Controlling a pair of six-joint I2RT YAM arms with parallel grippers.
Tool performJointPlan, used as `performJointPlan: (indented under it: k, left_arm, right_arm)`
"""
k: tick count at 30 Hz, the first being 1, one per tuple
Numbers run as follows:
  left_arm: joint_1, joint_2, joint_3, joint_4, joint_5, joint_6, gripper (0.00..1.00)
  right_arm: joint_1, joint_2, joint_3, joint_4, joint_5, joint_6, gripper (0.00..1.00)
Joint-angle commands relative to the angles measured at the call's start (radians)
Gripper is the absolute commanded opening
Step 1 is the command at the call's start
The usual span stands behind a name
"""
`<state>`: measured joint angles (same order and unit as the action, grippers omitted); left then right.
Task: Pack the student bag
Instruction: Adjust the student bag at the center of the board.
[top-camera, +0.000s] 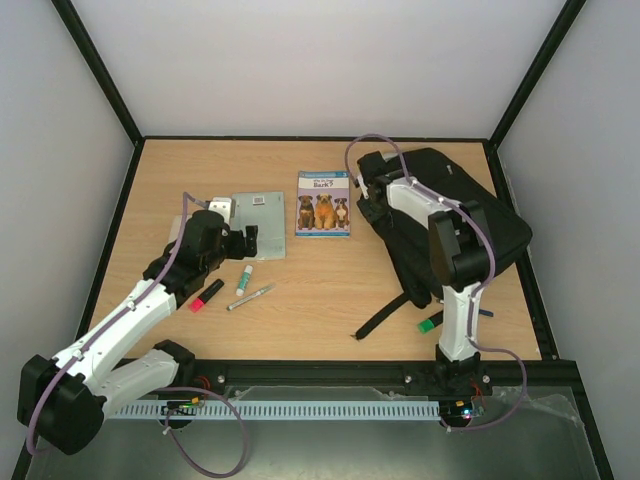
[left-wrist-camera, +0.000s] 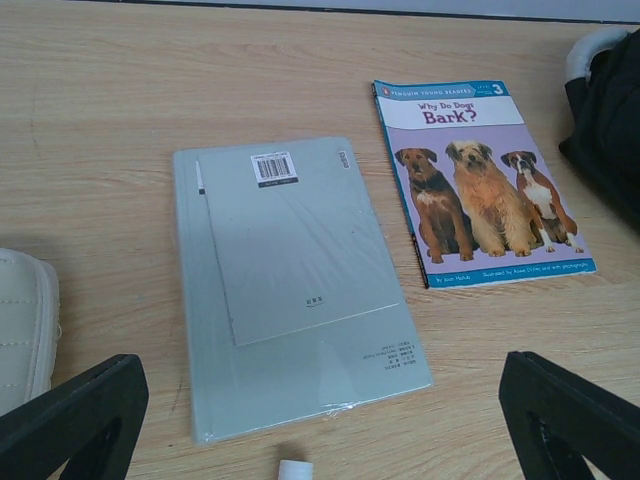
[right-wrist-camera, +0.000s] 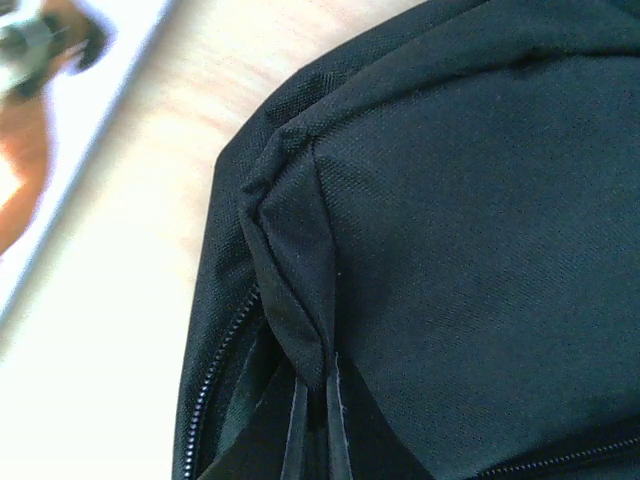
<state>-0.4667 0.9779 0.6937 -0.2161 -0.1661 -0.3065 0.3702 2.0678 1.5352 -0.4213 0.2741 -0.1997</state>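
The right gripper (top-camera: 368, 192) is clenched on a pinched fold of fabric at the upper-left corner of the black bag (top-camera: 455, 172), which lies at the right of the table (top-camera: 300, 320) in the overhead view. At centre left, the left gripper (top-camera: 248, 243) hangs with its jaws spread wide over a grey book (left-wrist-camera: 290, 300). A dog book (left-wrist-camera: 480, 180) lies just to its right.

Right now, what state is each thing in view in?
left pincer, wide open, empty.
right pincer, shut on a fold of the student bag.
student bag, lying on the table, corner fabric pinched up.
grey book, closed, flat, in clear wrap.
dog book, closed, face up.
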Motion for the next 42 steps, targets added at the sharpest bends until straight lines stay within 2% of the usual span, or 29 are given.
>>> performJointPlan:
  k: [1,7,10,14,16,19,22,25,27,30,34,38,42]
  left_arm:
    - [-0.006,0.000,-0.009,0.003,-0.001,0.006,0.99]
    - [-0.006,0.007,-0.010,0.004,0.023,0.010,0.99]
    - [-0.009,0.025,-0.005,0.003,0.042,0.010,0.99]
    - [-0.011,0.059,0.014,-0.008,0.053,0.006,0.99]
    - [-0.010,0.078,0.024,-0.002,0.090,0.005,0.99]
    - [-0.013,0.127,0.049,0.012,0.150,-0.022,0.98]
    - [-0.032,0.182,0.085,0.025,0.200,-0.064,0.98]
    - [-0.070,0.240,0.147,0.038,0.224,-0.097,0.98]
    - [-0.093,0.284,0.197,0.038,0.235,-0.113,0.98]
    - [-0.119,0.358,0.282,0.038,0.253,-0.131,0.99]
    - [-0.137,0.485,0.408,0.044,0.290,-0.161,0.99]
    - [-0.161,0.667,0.547,0.023,0.319,-0.174,0.99]
    - [-0.177,0.825,0.671,0.006,0.361,-0.184,0.99]
  right_arm:
    - [0.050,-0.135,-0.112,-0.027,-0.135,-0.120,0.01]
    - [0.107,-0.333,-0.317,-0.023,-0.223,-0.293,0.01]
    - [0.107,-0.475,-0.458,-0.042,-0.325,-0.475,0.01]
    - [0.107,-0.625,-0.581,-0.018,-0.328,-0.634,0.01]
    - [0.107,-0.665,-0.603,-0.001,-0.310,-0.648,0.01]
    - [0.106,-0.689,-0.595,0.015,-0.310,-0.584,0.03]
    - [0.106,-0.712,-0.561,-0.018,-0.351,-0.496,0.17]
    - [0.102,-0.750,-0.512,-0.096,-0.354,-0.416,0.47]
    - [0.078,-0.809,-0.500,-0.122,-0.336,-0.354,0.60]
    - [-0.026,-0.864,-0.465,-0.180,-0.330,-0.266,0.70]
    - [-0.272,-0.893,-0.436,-0.273,-0.373,-0.182,0.78]
    - [-0.469,-0.932,-0.514,-0.300,-0.314,-0.177,0.90]
    - [-0.656,-0.936,-0.551,-0.346,-0.322,-0.203,0.95]
